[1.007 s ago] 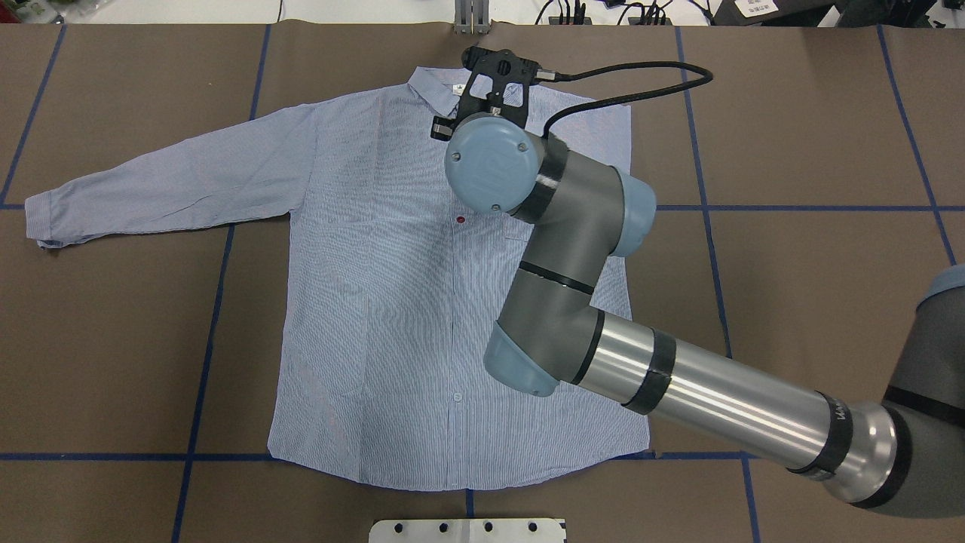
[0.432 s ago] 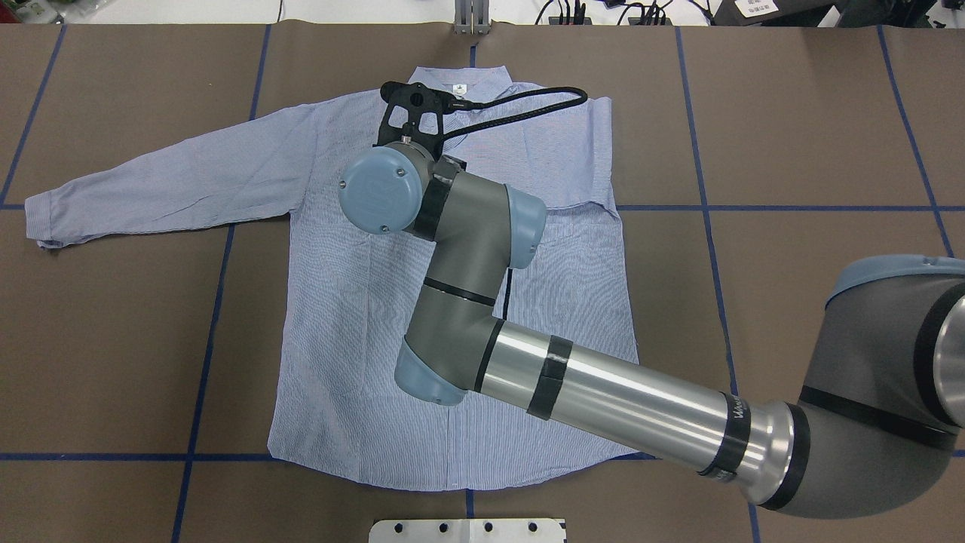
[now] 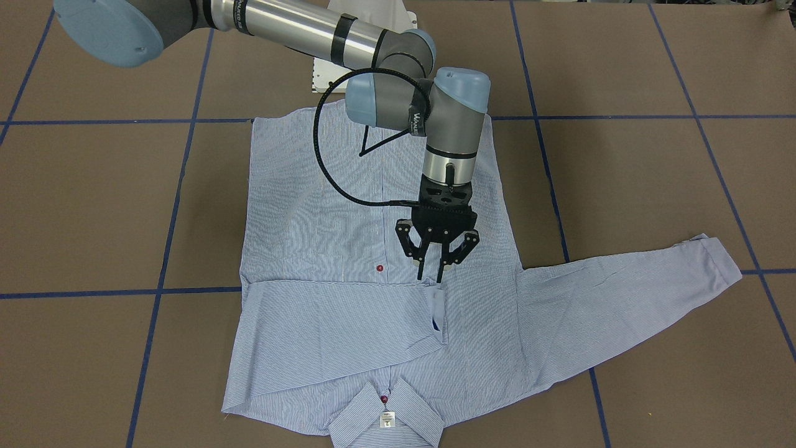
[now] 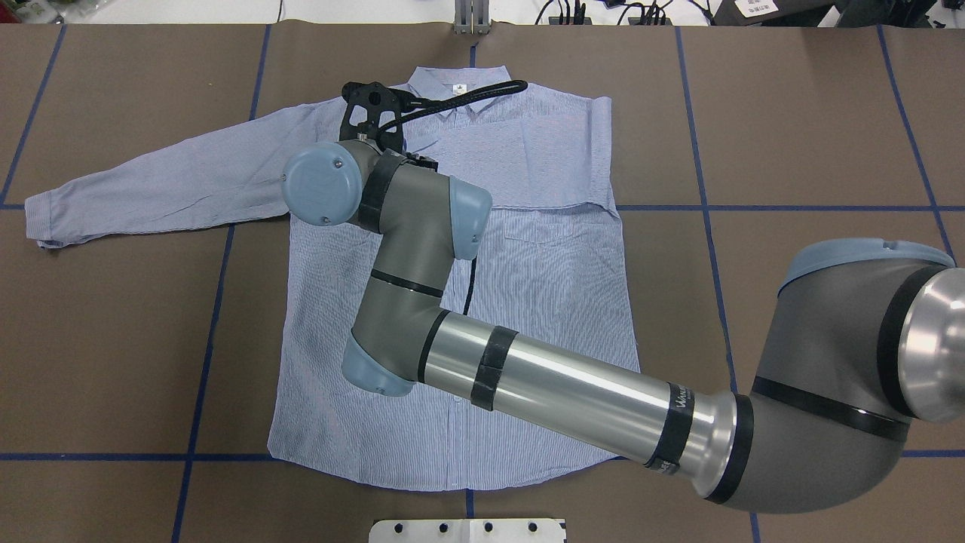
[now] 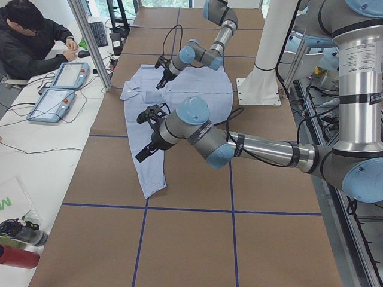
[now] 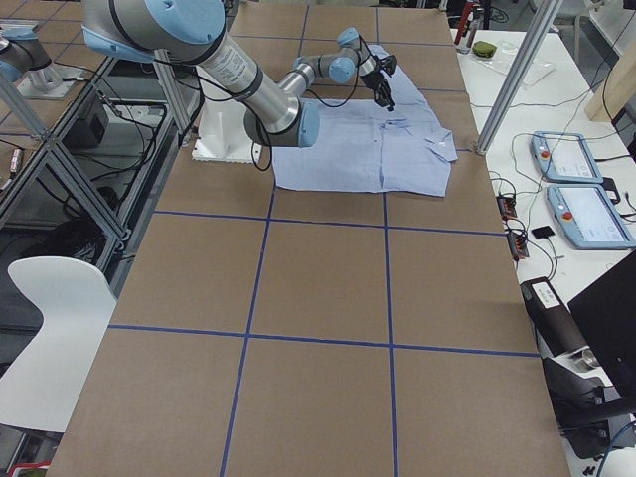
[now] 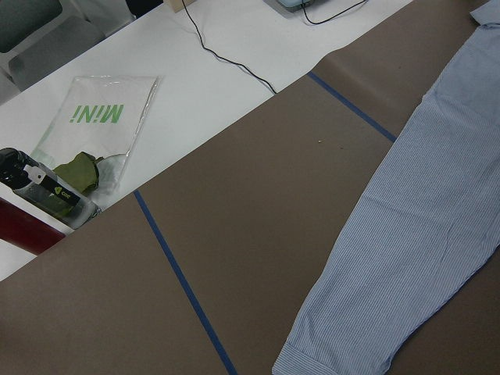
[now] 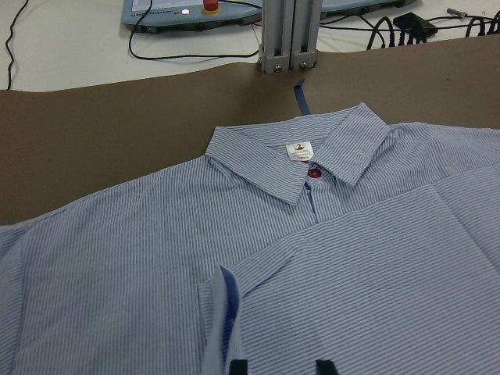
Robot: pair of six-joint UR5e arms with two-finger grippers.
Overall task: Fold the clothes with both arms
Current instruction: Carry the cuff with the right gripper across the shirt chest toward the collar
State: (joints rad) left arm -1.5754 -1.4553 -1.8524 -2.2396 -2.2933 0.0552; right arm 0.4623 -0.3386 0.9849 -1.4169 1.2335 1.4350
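Note:
The light blue striped shirt (image 4: 543,286) lies flat, front up, collar (image 3: 385,414) at the table's far edge. Its right sleeve (image 3: 336,323) is folded across the chest, and the cuff (image 3: 437,311) stands up a little. My right gripper (image 3: 431,279) points down just above that cuff. Its jaws stand a small gap apart, with flat shirt cloth between them in the right wrist view (image 8: 281,366) and the cuff beside one finger. The left sleeve (image 4: 166,181) lies stretched out. My left gripper (image 5: 142,156) hangs over that sleeve; I cannot tell whether it is open or shut.
Brown paper with blue tape lines (image 4: 705,207) covers the table. The white pedestal base (image 4: 467,530) is at the near edge. A metal post (image 8: 289,35) stands behind the collar. A seated operator (image 5: 33,42) and control pendants (image 5: 60,89) are beyond the far edge.
My right arm has swung left across the shirt, from the right of the collar to the left of it. The right sleeve now lies folded across the chest.

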